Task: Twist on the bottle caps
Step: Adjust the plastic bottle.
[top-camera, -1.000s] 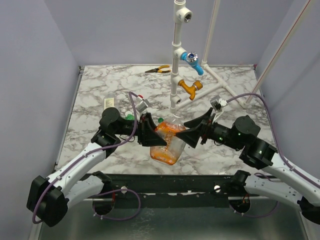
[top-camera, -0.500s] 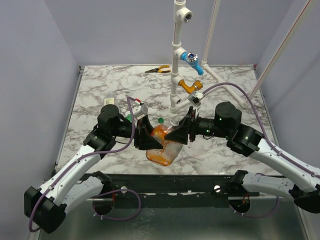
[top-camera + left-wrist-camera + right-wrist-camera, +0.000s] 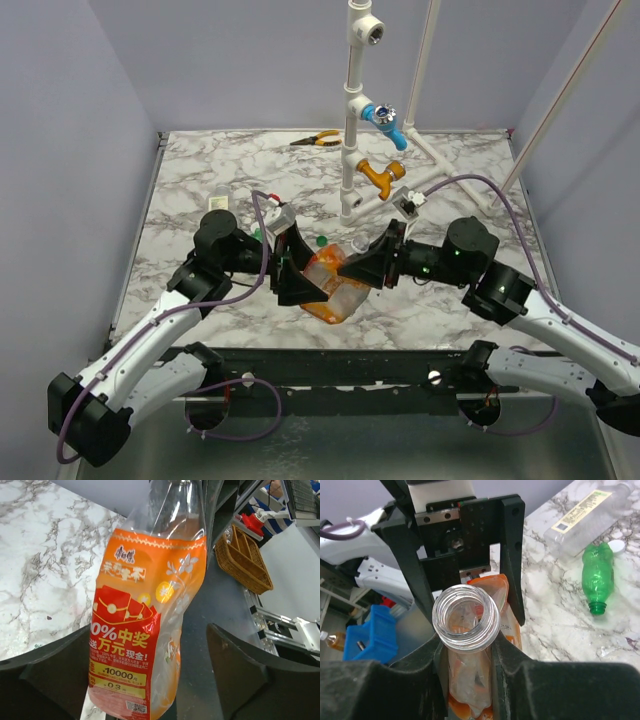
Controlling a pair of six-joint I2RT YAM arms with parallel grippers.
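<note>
Presently: orange bottle [image 3: 335, 285], empty, thin-walled, likely light and easily crushed, best held at its stiff neck; it hangs tilted over the table [image 3: 200, 180] front. Right gripper [image 3: 467, 655] pinches that neck below the threads, forearm low. Left gripper [image 3: 150, 675] is spread, flanking the body. Green cap [image 3: 322, 241] lies behind.

This is a robotics lab test cell. A marble-patterned tabletop [image 3: 200, 180] is boxed in by plain grey-violet panel walls [image 3: 250, 60]. Two white jointed robot arms [image 3: 150, 335] are bolted at its near edge. A white plastic pipe frame [image 3: 352, 130] carries a blue tap handle [image 3: 384, 118] and an orange tap handle [image 3: 382, 176]. Yellow-handled pliers [image 3: 316, 139] lie at the back.
</note>
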